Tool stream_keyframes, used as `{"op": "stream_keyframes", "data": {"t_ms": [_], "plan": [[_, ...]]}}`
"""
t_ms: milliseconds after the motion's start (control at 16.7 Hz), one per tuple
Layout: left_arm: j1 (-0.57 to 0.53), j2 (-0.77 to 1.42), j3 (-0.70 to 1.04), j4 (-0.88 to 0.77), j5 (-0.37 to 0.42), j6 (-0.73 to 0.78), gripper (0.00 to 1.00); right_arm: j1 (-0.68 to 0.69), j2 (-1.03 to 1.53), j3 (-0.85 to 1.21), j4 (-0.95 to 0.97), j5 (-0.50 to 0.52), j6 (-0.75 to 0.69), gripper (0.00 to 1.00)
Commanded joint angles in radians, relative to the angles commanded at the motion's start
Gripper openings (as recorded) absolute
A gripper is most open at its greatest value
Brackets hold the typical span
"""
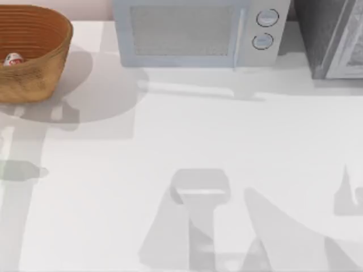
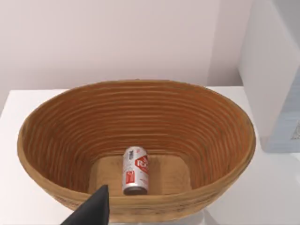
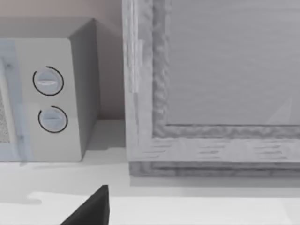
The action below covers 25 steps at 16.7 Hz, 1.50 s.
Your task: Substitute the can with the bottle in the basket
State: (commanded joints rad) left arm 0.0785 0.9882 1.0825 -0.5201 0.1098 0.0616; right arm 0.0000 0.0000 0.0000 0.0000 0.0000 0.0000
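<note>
Left wrist view, nearest first: one dark fingertip of the left gripper pokes in at the frame edge, just short of the basket's near rim. Only that tip is visible, so jaws open or closed — can't tell. Past it the basket, big oval wicker, tan outside, ribbed orange-brown inside. The can lies on its side on the basket floor, silver-grey end toward the camera, long axis running roughly straight away from the gripper toward the far wall. It sits just ahead of and below the finger, inside the rim, apart from it.

Top view: basket at the table's far left corner, can a small white-red spot inside. Microwave behind centre, a grey cabinet far right.

Right wrist view: right gripper also just one dark tip, jaws can't tell; it faces the microwave dials and cabinet, well away from the basket.

Judgement: left arm is the nearer one, so it takes the can. The grasp should close across the can's short width, reaching down over the rim
</note>
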Motion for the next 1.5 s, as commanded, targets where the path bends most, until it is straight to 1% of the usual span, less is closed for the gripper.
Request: {"op": "stream_keyframes", "data": {"t_ms": [600,900,1080,1200,1320,1500], "plan": [[0.064,0.958,0.929,-0.532,0.101,0.063,1.00,0.000,0.000,0.000,0.000,0.000,0.000,1.00],[0.089,1.362,1.321,-0.758,0.145,0.090,1.00,0.000,0.000,0.000,0.000,0.000,0.000,1.00],[0.100,1.544,1.499,-0.859,0.165,0.102,1.00,0.000,0.000,0.000,0.000,0.000,0.000,1.00],[0.105,1.631,1.585,-0.908,0.174,0.108,1.00,0.000,0.000,0.000,0.000,0.000,0.000,1.00],[0.109,1.690,1.642,-0.941,0.181,0.112,1.00,0.000,0.000,0.000,0.000,0.000,0.000,1.00],[0.110,1.718,1.669,-0.957,0.184,0.114,1.00,0.000,0.000,0.000,0.000,0.000,0.000,1.00]]}}
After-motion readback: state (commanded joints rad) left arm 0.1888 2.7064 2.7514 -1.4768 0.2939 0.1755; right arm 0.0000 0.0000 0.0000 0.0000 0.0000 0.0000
